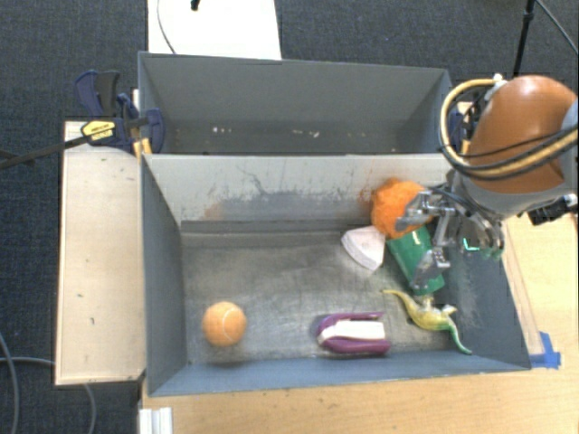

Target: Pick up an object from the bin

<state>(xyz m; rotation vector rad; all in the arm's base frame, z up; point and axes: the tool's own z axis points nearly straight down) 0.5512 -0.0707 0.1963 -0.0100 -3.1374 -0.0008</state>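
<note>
Green block (407, 253) lies at the right of the bin (271, 197), between an orange fuzzy ball (394, 204) and a yellow toy lizard (432, 315). The gripper (431, 274) sits low over it; I cannot tell whether it is apart or closed. This looks like the grasp step. Next comes a firm close, then a straight lift.

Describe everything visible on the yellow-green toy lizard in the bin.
The toy lizard is a figure, yellow along neck and body, green at legs and tail, looking like soft plastic. It lies flat on the bin floor at the view's lower right, head pointing left, tail toward the corner. The green block borders its back; the end effector is over that block.
</note>
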